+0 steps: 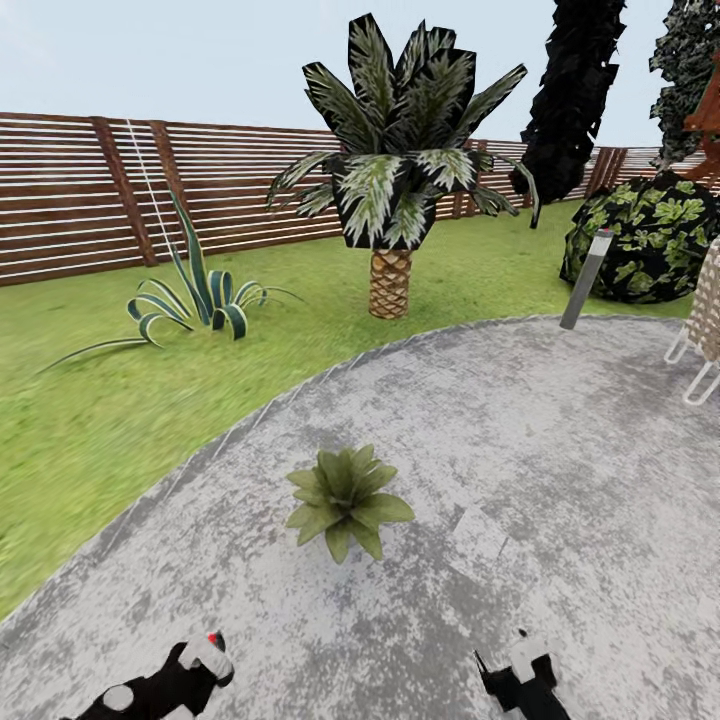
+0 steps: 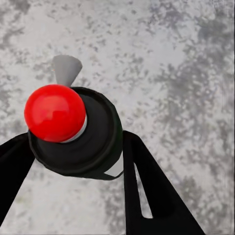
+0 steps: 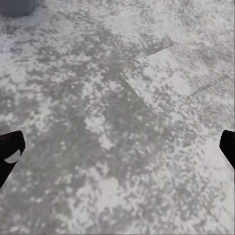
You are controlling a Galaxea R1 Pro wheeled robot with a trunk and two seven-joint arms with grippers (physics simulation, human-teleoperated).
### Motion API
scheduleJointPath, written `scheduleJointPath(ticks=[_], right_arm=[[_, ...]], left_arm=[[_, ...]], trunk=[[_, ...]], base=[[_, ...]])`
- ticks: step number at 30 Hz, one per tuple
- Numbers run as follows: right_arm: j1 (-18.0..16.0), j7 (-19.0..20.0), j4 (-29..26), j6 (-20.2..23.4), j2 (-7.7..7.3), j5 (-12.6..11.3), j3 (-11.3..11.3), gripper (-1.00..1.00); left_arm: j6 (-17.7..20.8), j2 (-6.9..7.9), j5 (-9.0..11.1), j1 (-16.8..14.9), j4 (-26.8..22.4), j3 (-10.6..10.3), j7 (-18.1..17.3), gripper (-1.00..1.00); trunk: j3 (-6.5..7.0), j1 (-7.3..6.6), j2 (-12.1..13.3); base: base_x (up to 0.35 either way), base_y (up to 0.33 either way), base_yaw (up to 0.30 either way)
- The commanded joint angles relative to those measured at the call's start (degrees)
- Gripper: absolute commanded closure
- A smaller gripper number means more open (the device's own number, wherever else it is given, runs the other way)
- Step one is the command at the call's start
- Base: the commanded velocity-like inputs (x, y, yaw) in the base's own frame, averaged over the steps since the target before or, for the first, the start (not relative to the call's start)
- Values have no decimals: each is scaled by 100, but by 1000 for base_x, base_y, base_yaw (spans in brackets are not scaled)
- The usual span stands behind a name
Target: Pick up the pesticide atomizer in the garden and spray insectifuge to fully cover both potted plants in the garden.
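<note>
Two hands show low in the head view. The left hand [image 1: 185, 675] has its fingers closed around the pesticide atomizer [image 2: 73, 132]: in the left wrist view the dark round bottle sits clamped between the two black fingers [image 2: 147, 191], with a red knob on top and a pale grey nozzle poking out past it. The right hand [image 1: 520, 680] carries nothing; in its wrist view the fingertips [image 3: 10, 154] sit far apart at either edge, wide open over the bare patio [image 3: 117, 127].

Just ahead of both hands, nearer the left one, one potted plant [image 1: 345, 500] stands on the mottled grey paving, a low green rosette whose pot is hidden by the leaves. The second plant is not in these pictures, so I cannot say where it stands.

Beyond the plant the patio ends at the lawn [image 1: 90, 420], with a striped agave [image 1: 200, 300] and a palm [image 1: 395, 200] further out, a grey bollard lamp [image 1: 585, 280] out beyond the right hand, and the slatted fence [image 1: 70, 190] farthest of all.

Main risk, as I judge it: the nozzle's aim relative to the plant cannot be read, so spray could land on paving and leave the leaves only partly covered. Bringing the bottle in low could also knock the small plant over.
</note>
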Motion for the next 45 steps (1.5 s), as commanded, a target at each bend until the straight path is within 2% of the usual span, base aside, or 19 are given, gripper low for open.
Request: scheduleJointPath(ticks=[1,4,5,6,7,10,12,15,17,19,24,25,27,29,32,34,37,41,45], right_arm=[[-1,186,-311,120,-2,205,221,-100],[-8,1024,-1008,716,0,546,405,-100],[-9,1482,-1366,992,-3,643,429,-100],[-13,1791,-1600,1149,-5,696,438,-100],[-16,2243,-1930,1326,-7,771,445,-100],[-19,3326,-2606,1521,6,936,459,-100],[-19,3708,-2845,1552,34,969,461,-100],[-19,4255,-3297,1655,116,994,462,-100],[-19,4610,-3557,1875,147,996,462,-100],[-19,4737,-3680,1993,154,992,464,-100],[-19,4882,-3741,2046,231,992,477,-100],[-19,4900,-3745,2051,248,991,479,100],[-19,4918,-3748,2070,318,995,506,100],[-19,4942,-3752,2120,403,1003,669,100],[-19,4954,-3826,2205,505,1006,956,100],[-19,4956,-3892,2226,598,1006,1026,100],[-19,4957,-3912,2230,718,1008,1047,100],[-19,4957,-3908,2225,753,1008,1051,100],[-19,4957,-3907,2224,755,1012,1051,100]], left_arm=[[199,46,-310,-236,-173,13,-635,100],[953,108,-576,-763,-462,-14,-2005,100],[1158,113,-732,-925,-577,-27,-2503,100],[1242,108,-899,-1006,-658,-61,-2793,100],[1326,74,-1235,-1102,-803,-148,-3174,100],[1480,-41,-2030,-1221,-1280,-271,-3921,100],[1595,-113,-2197,-1236,-1403,-296,-4131,100],[1692,-160,-2313,-1245,-1476,-363,-4267,100],[1712,-161,-2409,-1246,-1458,-589,-4287,100],[1712,-159,-2444,-1241,-1444,-713,-4292,100],[1682,-161,-2452,-1200,-1433,-785,-4292,100],[1670,-158,-2451,-1193,-1431,-823,-4287,100],[1652,-160,-2446,-1183,-1430,-911,-4280,100],[1639,-178,-2439,-1173,-1429,-1041,-4265,100],[1633,-375,-2443,-1168,-1429,-1264,-4236,100],[1633,-525,-2444,-1168,-1448,-1389,-4227,100],[1614,-765,-2444,-1167,-1485,-1445,-4224,100],[1566,-997,-2441,-1175,-1503,-1463,-4224,100],[1167,-1130,-2420,-1182,-1505,-1448,-4272,100]], trunk=[[-6,-1,-2],[-6,-1,-2],[-6,-1,-2],[-6,-1,-2],[-6,-1,-2],[-6,-1,-2],[-6,-1,-2],[-6,-1,-2],[-6,-1,-2],[-6,-1,-2],[-6,-1,-2],[-6,-1,-2],[-6,-1,-2],[-6,-1,-2],[-6,-1,-2],[-6,-1,-2],[-6,-1,-2],[-6,-1,-2],[-6,-1,-2]], base=[[0,0,-3],[0,0,-1],[0,0,0],[0,0,0],[0,0,0],[0,0,0],[0,0,0],[0,0,0],[0,0,0],[0,0,0],[0,0,0],[0,0,0],[0,0,0],[0,0,0],[0,0,0],[0,0,0],[0,0,0],[0,0,0],[0,0,0]])
